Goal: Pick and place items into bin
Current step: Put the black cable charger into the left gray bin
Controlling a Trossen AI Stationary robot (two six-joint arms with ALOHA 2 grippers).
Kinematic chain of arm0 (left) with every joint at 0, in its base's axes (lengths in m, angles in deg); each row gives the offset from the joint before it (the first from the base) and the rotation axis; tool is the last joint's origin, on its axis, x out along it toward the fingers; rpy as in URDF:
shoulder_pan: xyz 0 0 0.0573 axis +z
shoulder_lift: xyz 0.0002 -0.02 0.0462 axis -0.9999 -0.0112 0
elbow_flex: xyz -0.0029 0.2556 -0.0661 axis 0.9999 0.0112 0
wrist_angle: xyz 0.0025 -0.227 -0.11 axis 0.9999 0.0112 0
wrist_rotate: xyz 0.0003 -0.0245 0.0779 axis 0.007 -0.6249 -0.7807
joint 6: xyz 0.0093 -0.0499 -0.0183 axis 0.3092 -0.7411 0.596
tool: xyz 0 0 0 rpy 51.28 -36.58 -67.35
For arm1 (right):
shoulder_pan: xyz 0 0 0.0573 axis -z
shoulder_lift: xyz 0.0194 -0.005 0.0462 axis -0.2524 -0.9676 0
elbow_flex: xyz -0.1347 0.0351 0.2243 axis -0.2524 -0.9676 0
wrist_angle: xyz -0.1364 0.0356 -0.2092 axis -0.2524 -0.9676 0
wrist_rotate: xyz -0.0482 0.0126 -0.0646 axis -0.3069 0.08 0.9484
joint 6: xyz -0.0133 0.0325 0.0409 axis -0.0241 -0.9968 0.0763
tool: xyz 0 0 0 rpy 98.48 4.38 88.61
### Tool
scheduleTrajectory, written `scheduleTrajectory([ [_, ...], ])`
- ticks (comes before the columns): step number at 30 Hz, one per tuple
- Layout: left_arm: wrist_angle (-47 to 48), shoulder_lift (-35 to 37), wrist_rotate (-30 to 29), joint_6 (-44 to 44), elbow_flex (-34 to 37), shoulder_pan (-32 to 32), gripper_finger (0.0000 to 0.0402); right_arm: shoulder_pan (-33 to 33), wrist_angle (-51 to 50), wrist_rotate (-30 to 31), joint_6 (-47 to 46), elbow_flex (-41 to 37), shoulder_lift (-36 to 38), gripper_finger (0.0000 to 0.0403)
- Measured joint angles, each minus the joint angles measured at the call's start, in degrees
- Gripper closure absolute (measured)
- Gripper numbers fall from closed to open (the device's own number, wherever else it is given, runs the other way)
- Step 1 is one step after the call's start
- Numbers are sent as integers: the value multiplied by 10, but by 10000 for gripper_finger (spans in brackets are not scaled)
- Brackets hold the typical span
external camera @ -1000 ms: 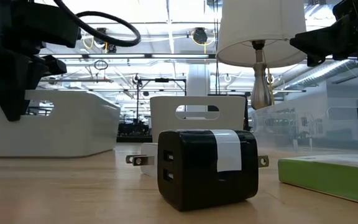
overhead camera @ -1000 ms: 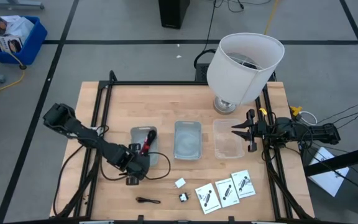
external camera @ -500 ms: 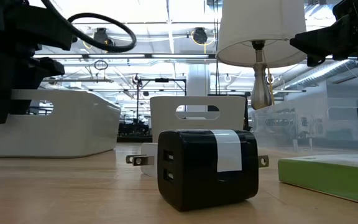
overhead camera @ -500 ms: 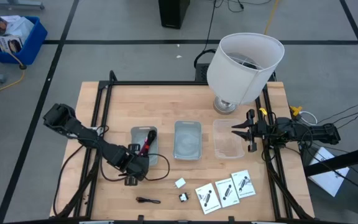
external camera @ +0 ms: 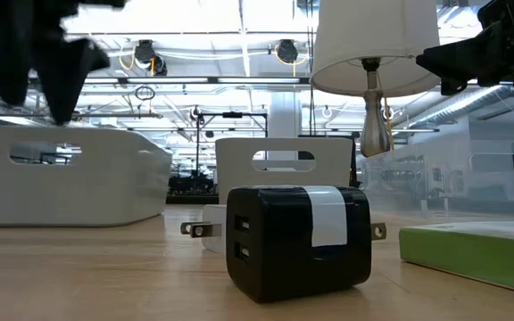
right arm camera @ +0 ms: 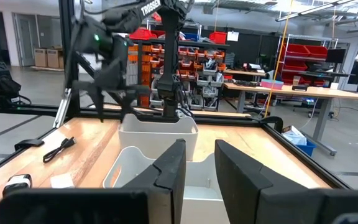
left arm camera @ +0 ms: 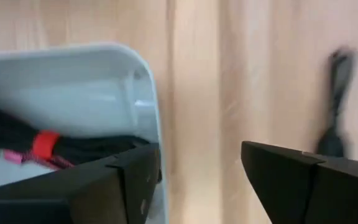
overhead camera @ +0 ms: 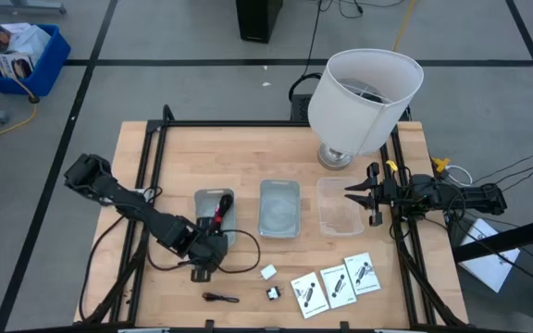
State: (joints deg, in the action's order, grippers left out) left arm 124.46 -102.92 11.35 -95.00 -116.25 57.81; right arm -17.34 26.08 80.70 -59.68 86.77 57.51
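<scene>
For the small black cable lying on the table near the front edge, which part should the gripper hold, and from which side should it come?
Grip the black cable at its middle, coming straight down from above. It lies flat and thin on the bare wood, stretched left to right, so the fingers should close across its narrow width. The open left gripper is nearest, just beyond it.

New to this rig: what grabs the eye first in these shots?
The big white lampshade towers over the table's far right corner. Three bins sit in a row at mid-table, and the left bin already holds a black-and-red cable, with the left gripper just in front of it, jaws open. Along the near edge lie three white cards, a tiny white block, a tiny black block and a dark cable.
</scene>
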Motion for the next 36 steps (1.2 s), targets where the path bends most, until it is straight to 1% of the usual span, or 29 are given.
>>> scheduleTrajectory([
  [2, -30, 0, -4, -20, -13, -12, 168, 0, 0, 0, 0, 0, 0, 324],
  [5, -106, -10, -3, -18, -10, -41, 172, 0, 0, 0, 0, 0, 0, 325],
  [10, -165, -48, -2, -25, -9, -90, 191, 0, 0, 0, 0, 0, 0, 322],
  [14, -166, -90, -3, -50, -9, -119, 199, 0, 0, 0, -1, 0, 0, 325],
  [21, -169, -166, 10, -69, -9, -147, 193, 0, 0, 0, -2, 0, 0, 323],
  [27, -189, -189, 29, -61, -10, -146, 205, 0, 0, 0, -2, 0, 0, 324],
  [29, -189, -190, 33, -61, -10, -142, 220, 0, 0, 0, -2, 0, 0, 323],
  [31, -187, -189, 39, -55, -10, -140, 248, 0, 0, 0, -1, 0, 0, 324],
  [33, -185, -187, 44, -45, -9, -139, 291, 0, 0, 0, -1, 0, 0, 325],
  [35, -188, -186, 50, -28, -9, -136, 343, 0, 0, -1, -2, 0, 0, 325],
  [36, -184, -184, 56, -19, -11, -134, 355, 0, 0, -1, -2, 0, 0, 325],
])
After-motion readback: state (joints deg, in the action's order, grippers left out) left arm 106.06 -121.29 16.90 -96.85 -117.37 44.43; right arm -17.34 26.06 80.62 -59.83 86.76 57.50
